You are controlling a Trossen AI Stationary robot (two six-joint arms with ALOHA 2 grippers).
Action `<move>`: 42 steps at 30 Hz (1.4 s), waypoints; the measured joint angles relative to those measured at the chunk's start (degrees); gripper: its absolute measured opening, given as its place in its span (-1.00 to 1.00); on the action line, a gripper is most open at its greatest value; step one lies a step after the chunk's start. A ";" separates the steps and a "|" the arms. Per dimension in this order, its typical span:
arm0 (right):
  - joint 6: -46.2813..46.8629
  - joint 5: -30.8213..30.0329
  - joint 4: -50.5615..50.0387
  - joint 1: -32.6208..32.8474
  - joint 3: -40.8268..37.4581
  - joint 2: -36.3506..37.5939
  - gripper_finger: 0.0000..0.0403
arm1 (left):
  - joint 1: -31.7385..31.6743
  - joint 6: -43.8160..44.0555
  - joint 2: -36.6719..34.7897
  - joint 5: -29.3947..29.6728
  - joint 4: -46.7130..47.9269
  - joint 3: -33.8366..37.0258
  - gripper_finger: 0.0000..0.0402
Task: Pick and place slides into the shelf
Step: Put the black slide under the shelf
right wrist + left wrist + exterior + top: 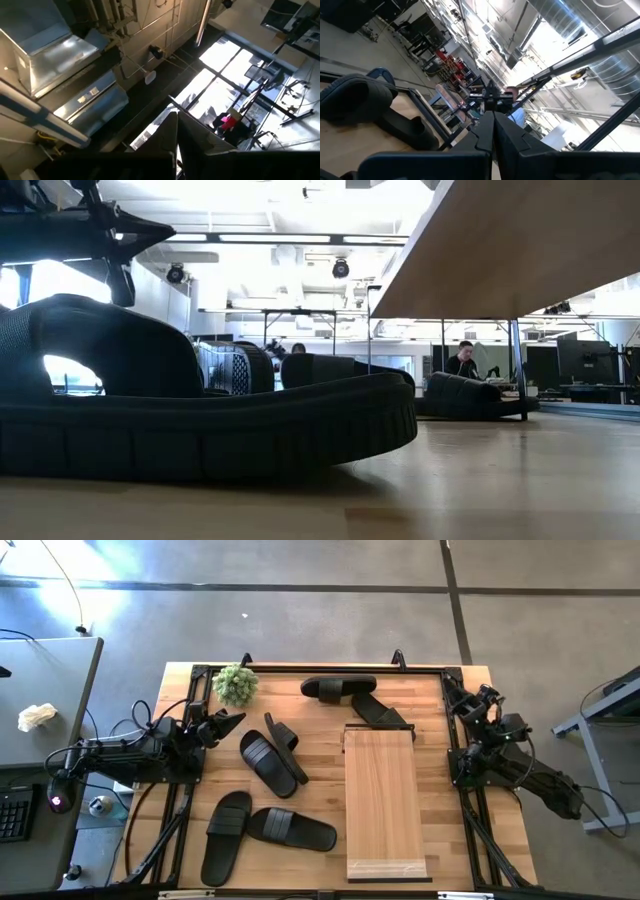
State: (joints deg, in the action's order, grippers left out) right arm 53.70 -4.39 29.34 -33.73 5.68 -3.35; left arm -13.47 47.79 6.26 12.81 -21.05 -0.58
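Several black slides lie on the wooden table: two by the far edge [338,688] [380,712], one flat [268,762] with another on its side [285,745] mid-table, and two near the near edge [227,835] [292,828]. The closest slide [200,420] fills the low view. The light-wood shelf [385,802] stands on thin dark legs [520,370] on the table's right half, and a slide [470,395] shows behind them. My left gripper [225,725] [492,125] hovers shut at the table's left side. My right gripper [468,700] [177,120] moves shut at the right edge.
A small green plant [236,683] stands at the table's far left corner. A dark metal frame [320,668] runs around the table's edges. Bare wood [320,750] lies between the mid-table slides and the shelf. A person [462,360] sits in the room beyond.
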 joint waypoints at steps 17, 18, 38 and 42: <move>-25.72 28.83 -54.08 -10.31 56.01 -58.35 -1.00 | 0.00 -0.20 0.00 -1.66 0.21 0.00 -1.00; -28.59 29.01 -59.09 -10.79 60.06 -62.46 -1.00 | 0.00 -0.18 0.00 -2.00 0.25 0.00 -1.00; -40.97 34.87 -103.58 -4.35 119.28 -117.37 -0.57 | 0.00 0.02 0.00 -3.33 4.29 0.00 -1.00; -31.72 33.66 -103.72 -2.14 128.70 -124.26 -0.43 | 0.00 0.02 0.00 -3.33 5.35 0.00 -1.00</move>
State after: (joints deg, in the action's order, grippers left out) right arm 21.98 29.28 -74.39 -35.87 134.38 -127.61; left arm -13.47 47.81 6.26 9.48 -15.70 -0.58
